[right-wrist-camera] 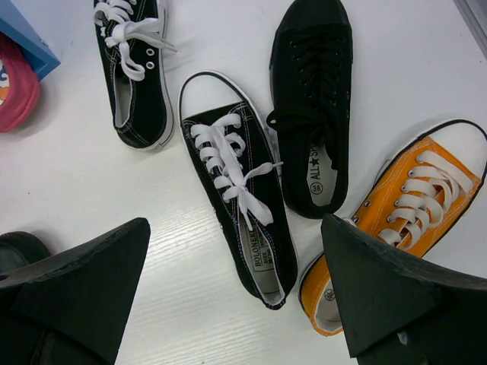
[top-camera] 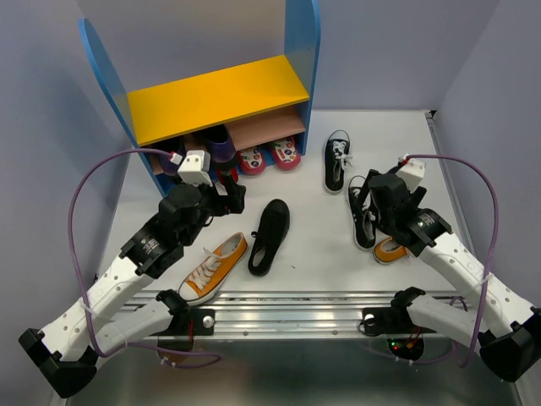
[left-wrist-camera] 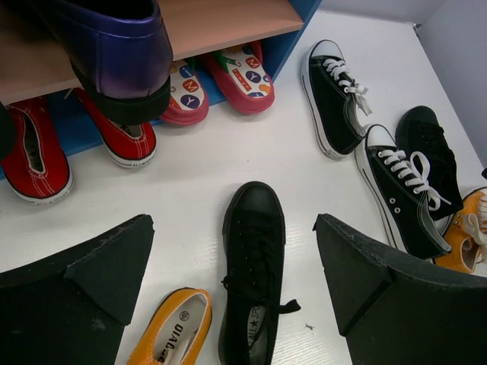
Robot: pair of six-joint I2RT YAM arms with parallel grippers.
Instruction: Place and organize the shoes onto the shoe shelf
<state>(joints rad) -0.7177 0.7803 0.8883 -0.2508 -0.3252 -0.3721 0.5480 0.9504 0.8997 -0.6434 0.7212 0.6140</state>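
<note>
**A:** Left side, quick.
**B:** I'm holding my left pincer [left-wrist-camera: 233, 220] spread fully wide, gripping nothing. It's hovering over the all-black shoe [left-wrist-camera: 253, 281], which is lying just in front of the shelf [top-camera: 302, 51], toe pointing at it. An orange sneaker [top-camera: 213, 268] is sitting farther out from the shelf, just beside that shoe.
**A:** Right?
**B:** My right pincer [right-wrist-camera: 236, 222] is gaping just as wide and carrying nothing either. It's hanging over a black-and-white sneaker [right-wrist-camera: 236, 205] off the shelf's right front corner. Its mate [right-wrist-camera: 133, 76] is lying nearer the shelf. A second all-black shoe [right-wrist-camera: 312, 106] and the other orange sneaker [right-wrist-camera: 403, 205] are crowding in on the side away from the shelf.
**A:** Anything shelved?
**B:** None of these six. Red shoes [left-wrist-camera: 46, 160] are already sitting under the shelf's lower board.
**A:** Handling?
**B:** I'm guessing they're light. The canvas uppers are probably going to squash, while the rubber soles are looking stiffer. I'm thinking of pinching across the midfoot, low on the sole walls, keeping clear of the loose laces.
</note>
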